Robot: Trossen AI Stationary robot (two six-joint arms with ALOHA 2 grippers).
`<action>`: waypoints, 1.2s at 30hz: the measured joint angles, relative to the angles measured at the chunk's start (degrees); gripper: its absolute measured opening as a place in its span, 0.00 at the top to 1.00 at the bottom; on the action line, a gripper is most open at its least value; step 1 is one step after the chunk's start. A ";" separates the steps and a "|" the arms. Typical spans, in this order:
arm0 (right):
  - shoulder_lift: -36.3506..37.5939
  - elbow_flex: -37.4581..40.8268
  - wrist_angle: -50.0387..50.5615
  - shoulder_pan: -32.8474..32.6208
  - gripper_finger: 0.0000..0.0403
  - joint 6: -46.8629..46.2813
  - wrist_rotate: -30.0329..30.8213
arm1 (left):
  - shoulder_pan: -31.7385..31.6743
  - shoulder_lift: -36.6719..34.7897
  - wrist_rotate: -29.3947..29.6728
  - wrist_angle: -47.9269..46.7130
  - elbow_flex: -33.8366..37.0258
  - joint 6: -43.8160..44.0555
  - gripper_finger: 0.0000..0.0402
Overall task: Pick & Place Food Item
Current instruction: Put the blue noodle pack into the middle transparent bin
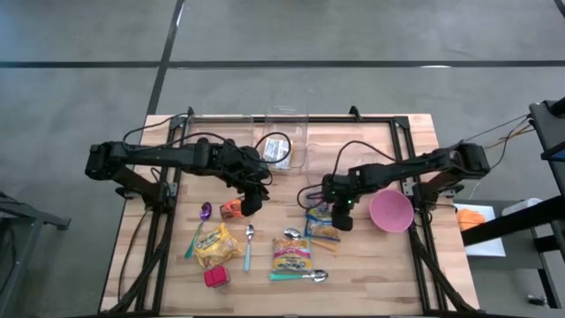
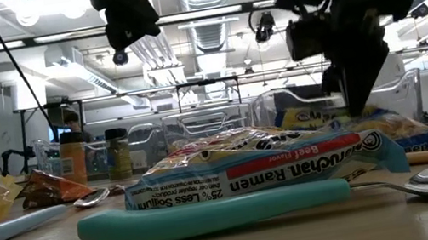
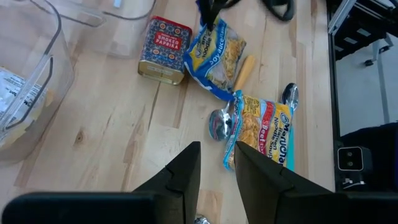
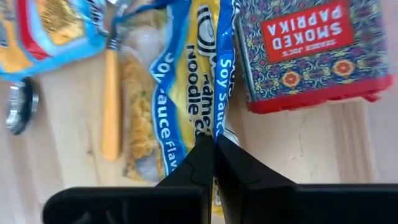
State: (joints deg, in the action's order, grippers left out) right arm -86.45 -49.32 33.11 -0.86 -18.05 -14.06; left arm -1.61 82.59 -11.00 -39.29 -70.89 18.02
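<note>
Right gripper [image 4: 214,163]: low over the surface right of centre; its jaws are pressed together, pinching the edge of the blue soy sauce ramen packet [image 4: 168,81].
Blue soy sauce ramen packet: lies flat on the surface [image 1: 371,265], at about 9 o'clock from the pink bowl [image 1: 391,211] and close to it.
Paprika tin [image 4: 308,46]: just beside the blue packet; in the right wrist view their edges look as if they touch.
Orange-handled utensil [image 4: 111,99]: along the blue packet's other side, partly under it.
Left gripper [image 3: 216,168]: raised above the surface left of centre, jaws a little apart, holding nothing.
Orange packet [image 1: 233,208]: on the surface directly beneath the left gripper in the high view.
Beef ramen packet [image 1: 292,252]: at 6 o'clock from the table's middle, resting just behind a teal-handled spoon [image 1: 296,276].
Yellow snack bag [image 1: 217,245]: at 9 o'clock from the beef packet, with a small spoon [image 1: 249,246] between them.
Purple spoon [image 1: 199,225]: at 9 o'clock from the yellow bag, just beside it.
Red cube [image 1: 216,277]: at 6 o'clock from the yellow bag, near the front edge.
Clear container [image 1: 281,146]: at 12 o'clock on the surface, a labelled packet inside.
</note>
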 joint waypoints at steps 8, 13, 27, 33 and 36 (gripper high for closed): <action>7.58 0.00 1.18 0.00 0.98 -1.47 -0.85 | -0.03 0.00 0.02 0.02 0.00 0.00 0.74; 12.27 0.00 1.21 0.00 0.98 -3.29 -1.04 | -0.02 0.00 0.02 0.02 0.00 0.00 0.74; 18.87 -0.02 0.21 0.00 0.98 -6.51 -1.02 | -0.02 0.00 0.04 0.04 0.00 0.50 0.74; 21.84 -0.21 -4.23 0.16 0.98 -8.55 -1.00 | -0.02 0.00 0.24 0.04 0.00 0.59 0.74; 21.97 -1.65 -5.24 0.70 0.98 -9.20 -0.49 | -0.02 0.00 0.49 0.05 0.00 0.59 0.74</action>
State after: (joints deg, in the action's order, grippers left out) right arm -64.49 -50.97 27.87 -0.16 -27.24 -14.55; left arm -1.63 82.59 -10.52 -39.24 -70.89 18.61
